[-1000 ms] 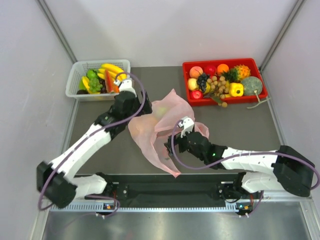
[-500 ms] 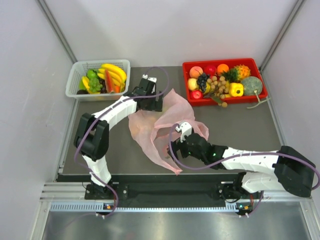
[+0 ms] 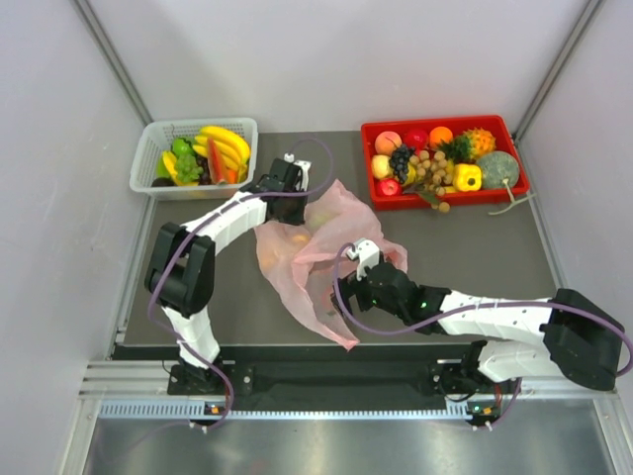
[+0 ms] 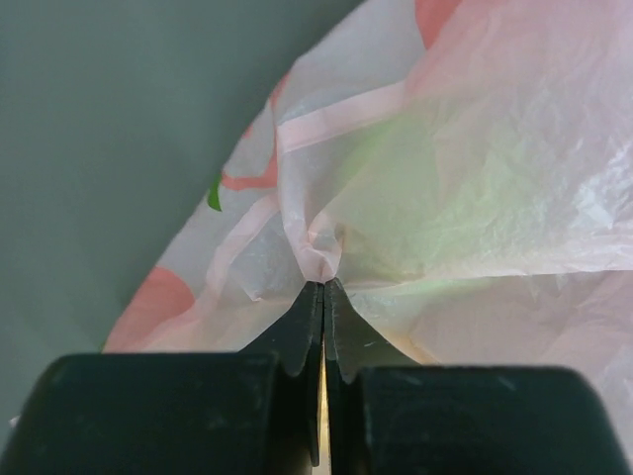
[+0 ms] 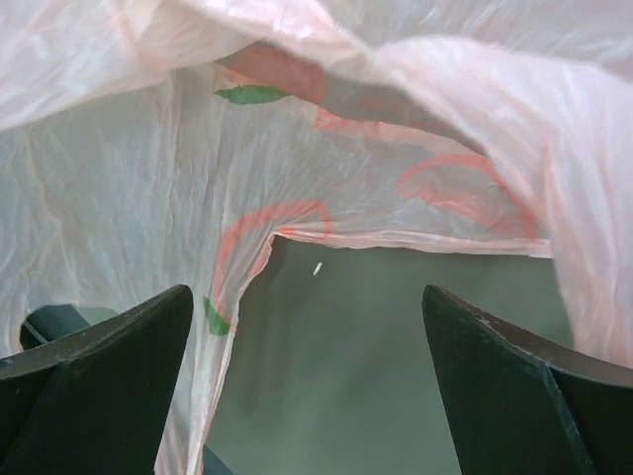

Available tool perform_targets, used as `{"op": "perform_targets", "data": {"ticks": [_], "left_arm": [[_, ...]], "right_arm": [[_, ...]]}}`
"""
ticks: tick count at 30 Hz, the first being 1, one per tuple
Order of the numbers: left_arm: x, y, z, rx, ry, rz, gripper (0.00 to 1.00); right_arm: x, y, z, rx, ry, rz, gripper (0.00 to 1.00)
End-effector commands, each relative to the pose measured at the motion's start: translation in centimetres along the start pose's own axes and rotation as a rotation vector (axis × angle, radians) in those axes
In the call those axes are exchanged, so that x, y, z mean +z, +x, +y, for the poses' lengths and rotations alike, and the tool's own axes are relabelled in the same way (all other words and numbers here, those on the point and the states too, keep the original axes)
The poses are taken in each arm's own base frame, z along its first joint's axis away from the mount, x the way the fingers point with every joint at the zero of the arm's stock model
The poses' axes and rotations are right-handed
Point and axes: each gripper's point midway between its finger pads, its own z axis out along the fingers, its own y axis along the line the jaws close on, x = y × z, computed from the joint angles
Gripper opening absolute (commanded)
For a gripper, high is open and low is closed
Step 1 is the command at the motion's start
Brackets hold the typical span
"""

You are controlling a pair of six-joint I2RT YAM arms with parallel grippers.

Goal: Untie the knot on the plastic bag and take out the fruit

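Observation:
The pale-pink plastic bag (image 3: pixel 297 259) lies crumpled mid-table. My left gripper (image 3: pixel 297 194) is at its far left edge, shut on a puckered pinch of the film (image 4: pixel 321 259); in the left wrist view the jaws (image 4: pixel 323 287) meet with the film between the tips. A greenish rounded fruit (image 4: pixel 425 168) glows through the film, seen from above as a yellow-green lump (image 3: pixel 321 218). My right gripper (image 3: pixel 339 293) hovers over the bag's near side, open, with bare table between its fingers (image 5: pixel 307 297) and the bag's rim (image 5: pixel 396 237) ahead. I cannot make out the knot.
A red tray (image 3: pixel 514 134) at the back right holds toy fruit: pineapple, grapes, round pieces. A white mesh basket (image 3: pixel 148 148) with bananas and green pieces stands at the back left, close to the left arm's wrist. Grey walls close both sides.
The left arm swung over to the bag's far left edge, and its gripper closed from wide open onto the film. The right gripper stayed open and shifted slightly.

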Motion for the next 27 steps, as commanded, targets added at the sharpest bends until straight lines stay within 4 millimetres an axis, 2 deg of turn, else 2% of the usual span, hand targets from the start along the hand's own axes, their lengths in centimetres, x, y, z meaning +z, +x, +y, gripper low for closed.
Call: {"op": "perform_targets", "data": {"ticks": [1,2,6,8,10,18,23,27], "left_arm": [[-3.9,-1.5,-2.0,-0.018,0.100,-0.071,0.00],[-5.0,-1.9,-2.4,-0.026,0.119,-0.092,0.00],[-7.5,-1.1,-4.2,-0.068,0.216,-0.095,0.00],[-9.1,-1.2,-5.1,-0.075,0.260,-0.110,0.00],[-9.6,-0.6,-5.4,-0.089,0.283,-0.099,0.00],[-13.4,-0.6,-7.0,-0.112,0.362,-0.107,0.00],[-17.0,-1.5,-8.3,-0.128,0.428,-0.132,0.00],[-18.7,-2.0,-8.1,-0.122,0.408,-0.151,0.00]], "right_arm": [[-0.1,-2.6,-0.3,0.023,0.035,-0.063,0.98],[-0.1,-2.7,-0.4,0.026,0.042,-0.062,0.98],[0.6,-2.6,-1.0,0.031,0.085,-0.062,0.99],[0.9,-3.3,-0.8,0.033,0.081,-0.084,0.99],[1.7,-3.6,-0.5,0.029,0.081,-0.080,0.99],[5.5,-3.6,1.2,0.035,0.044,-0.044,0.98],[6.2,-4.6,1.3,0.054,0.067,-0.066,0.99],[5.7,-4.9,0.2,0.072,0.123,-0.082,1.00]]}}
